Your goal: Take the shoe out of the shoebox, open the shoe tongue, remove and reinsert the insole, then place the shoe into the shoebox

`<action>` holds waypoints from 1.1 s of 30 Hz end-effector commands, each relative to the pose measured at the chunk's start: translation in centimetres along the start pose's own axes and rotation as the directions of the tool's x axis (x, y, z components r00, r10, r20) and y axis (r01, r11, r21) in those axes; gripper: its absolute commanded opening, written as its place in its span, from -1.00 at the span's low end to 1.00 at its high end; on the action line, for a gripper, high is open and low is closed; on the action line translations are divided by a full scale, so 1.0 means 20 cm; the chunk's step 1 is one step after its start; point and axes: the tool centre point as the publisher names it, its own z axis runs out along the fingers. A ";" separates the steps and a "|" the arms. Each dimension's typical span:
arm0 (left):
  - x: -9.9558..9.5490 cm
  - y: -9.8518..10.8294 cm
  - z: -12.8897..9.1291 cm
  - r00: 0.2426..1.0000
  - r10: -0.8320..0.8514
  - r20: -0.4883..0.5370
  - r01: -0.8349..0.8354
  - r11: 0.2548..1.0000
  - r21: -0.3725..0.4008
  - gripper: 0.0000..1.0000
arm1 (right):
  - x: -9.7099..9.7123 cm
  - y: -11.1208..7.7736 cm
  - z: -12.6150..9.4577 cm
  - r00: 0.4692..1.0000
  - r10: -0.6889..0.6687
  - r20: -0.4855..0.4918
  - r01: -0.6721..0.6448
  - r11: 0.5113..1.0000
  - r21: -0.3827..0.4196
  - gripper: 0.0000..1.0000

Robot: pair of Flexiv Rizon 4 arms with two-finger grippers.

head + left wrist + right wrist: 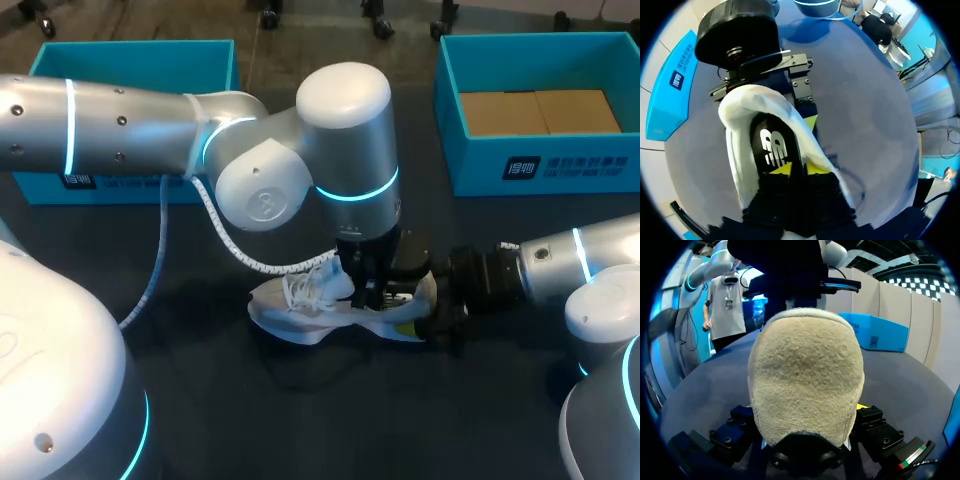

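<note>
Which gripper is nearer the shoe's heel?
Right. The right gripper is at the heel; the left gripper is farther forward, down in the shoe opening above the insole.

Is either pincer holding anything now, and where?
Right pincer grips the shoe by its heel. Left pincer sits inside the shoe's opening, over the insole; any hold there cannot be told.

robotics lab: silver robot arms [120, 125], dark table [300, 420]
</note>
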 end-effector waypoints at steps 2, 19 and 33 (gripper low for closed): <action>-0.01 0.01 0.03 1.000 -0.002 0.008 0.002 1.000 -0.012 -0.24 | 0.00 0.00 0.00 1.000 0.000 0.002 0.000 1.000 0.002 -1.00; -0.10 0.05 0.20 0.994 0.025 0.106 -0.019 0.998 -0.058 -0.08 | 0.00 0.00 0.00 1.000 0.000 0.002 0.000 1.000 0.002 -1.00; -0.14 0.12 0.13 0.989 -0.006 0.148 0.014 0.998 -0.056 -1.00 | 0.00 0.00 0.00 1.000 0.000 0.002 0.000 1.000 0.002 -1.00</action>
